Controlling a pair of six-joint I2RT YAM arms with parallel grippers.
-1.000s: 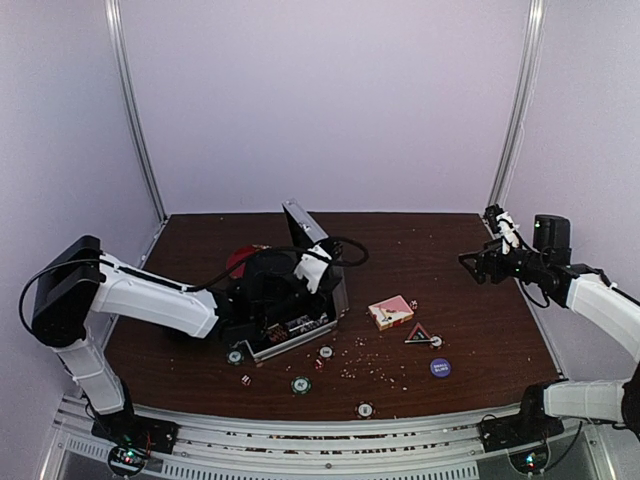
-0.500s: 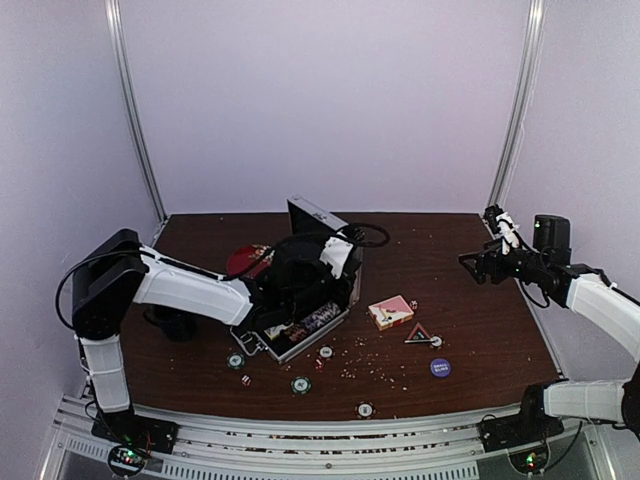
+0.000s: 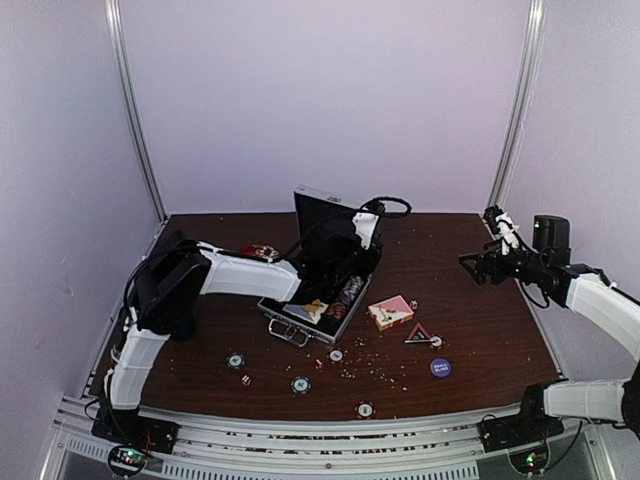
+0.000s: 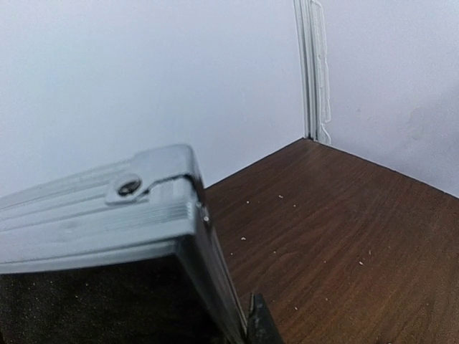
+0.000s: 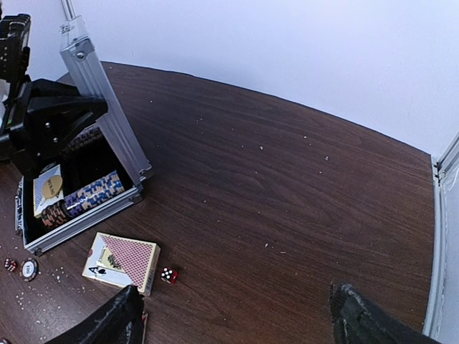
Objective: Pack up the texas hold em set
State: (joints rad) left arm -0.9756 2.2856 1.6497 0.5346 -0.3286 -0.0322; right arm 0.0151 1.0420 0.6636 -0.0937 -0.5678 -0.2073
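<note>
left arm (image 3: 240,275): reaches from the near-left corner across to the case in the middle of the table (image 3: 450,235).
red plate (image 3: 258,252): far left of the case, mostly hidden behind the left arm.
loose chips (image 3: 236,361): four lie on the near part of the table. One is near-left, one just near the case, one nearer the edge in the middle, and one closest to the near edge.
dice (image 3: 245,379): one beside the near-left chip, one near the chip by the case, and one just right of the card box.
case (image 3: 322,312): open at the centre of the table, with its ribbed silver lid upright at the far side and black lining showing. The metal handle (image 3: 289,333) is on its near edge. Rows of chips and a card pack lie inside.
left gripper (image 3: 333,243): raised over the open case, right against the inside of the lid. Its fingers are nearly closed, gripping the edge of the lid.
card box (image 3: 390,312): pink, flat on the table just right of the case.
triangle marker (image 3: 418,334): near-right of the card box.
blue disc (image 3: 440,367): nearer and right of the triangle marker, lying alone.
right gripper (image 3: 476,265): raised at the far right, well apart from the set, with fingers spread wide and nothing between them.
</note>
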